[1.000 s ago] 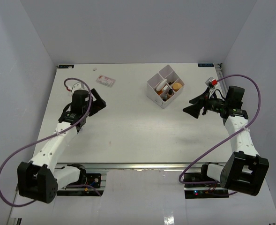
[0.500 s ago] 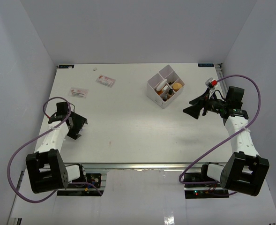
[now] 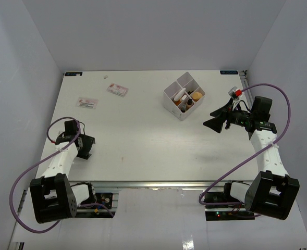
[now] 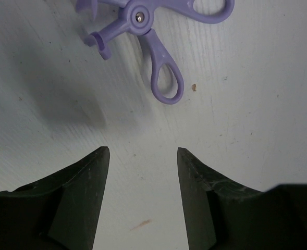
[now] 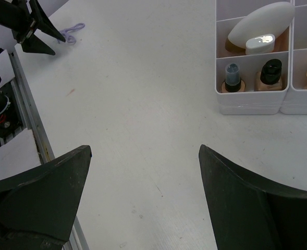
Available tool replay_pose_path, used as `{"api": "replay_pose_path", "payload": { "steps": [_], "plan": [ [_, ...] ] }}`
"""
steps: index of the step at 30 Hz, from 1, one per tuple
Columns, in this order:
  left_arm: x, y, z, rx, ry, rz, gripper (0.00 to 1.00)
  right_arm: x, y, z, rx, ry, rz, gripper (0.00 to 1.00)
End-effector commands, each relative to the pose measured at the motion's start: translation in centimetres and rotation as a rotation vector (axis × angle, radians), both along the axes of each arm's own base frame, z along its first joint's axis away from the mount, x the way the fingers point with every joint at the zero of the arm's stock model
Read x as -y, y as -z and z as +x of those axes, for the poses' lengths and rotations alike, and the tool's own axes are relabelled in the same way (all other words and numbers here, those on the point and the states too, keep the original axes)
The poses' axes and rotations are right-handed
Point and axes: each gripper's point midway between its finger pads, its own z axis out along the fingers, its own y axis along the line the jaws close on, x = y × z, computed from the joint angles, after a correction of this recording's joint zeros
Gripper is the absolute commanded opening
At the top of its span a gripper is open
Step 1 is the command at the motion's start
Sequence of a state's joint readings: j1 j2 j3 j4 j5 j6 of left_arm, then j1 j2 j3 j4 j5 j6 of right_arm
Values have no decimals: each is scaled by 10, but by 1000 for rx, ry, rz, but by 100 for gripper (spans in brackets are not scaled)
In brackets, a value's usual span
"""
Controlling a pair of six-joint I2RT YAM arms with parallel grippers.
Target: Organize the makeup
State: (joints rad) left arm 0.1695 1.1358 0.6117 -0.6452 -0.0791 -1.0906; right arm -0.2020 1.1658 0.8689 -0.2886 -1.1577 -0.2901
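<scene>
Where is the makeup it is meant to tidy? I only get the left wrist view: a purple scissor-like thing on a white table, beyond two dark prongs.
Observer: Far across the table, on the right arm's side, in a white box with six compartments.
Operator: What is in it?
Observer: The right wrist view shows a grey-capped bottle and a black-capped bottle standing side by side in one compartment.
Operator: Is the other arm carrying something?
Observer: No. The right gripper is open, with nothing between its fingers.
</scene>
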Motion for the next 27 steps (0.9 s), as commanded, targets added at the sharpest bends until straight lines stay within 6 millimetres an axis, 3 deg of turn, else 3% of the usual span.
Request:
{"api": "replay_pose_path", "payload": {
  "steps": [1, 25, 27],
  "plan": [
    [-13, 1, 9, 44, -77, 32, 66, -3, -8, -5, 31, -25, 12, 90],
    [-38, 33, 19, 73, -259, 73, 55, -5, -7, -8, 22, -43, 29, 90],
    [-40, 34, 19, 81, -266, 75, 46, -5, -7, -8, 22, -43, 29, 90]
  ]
}}
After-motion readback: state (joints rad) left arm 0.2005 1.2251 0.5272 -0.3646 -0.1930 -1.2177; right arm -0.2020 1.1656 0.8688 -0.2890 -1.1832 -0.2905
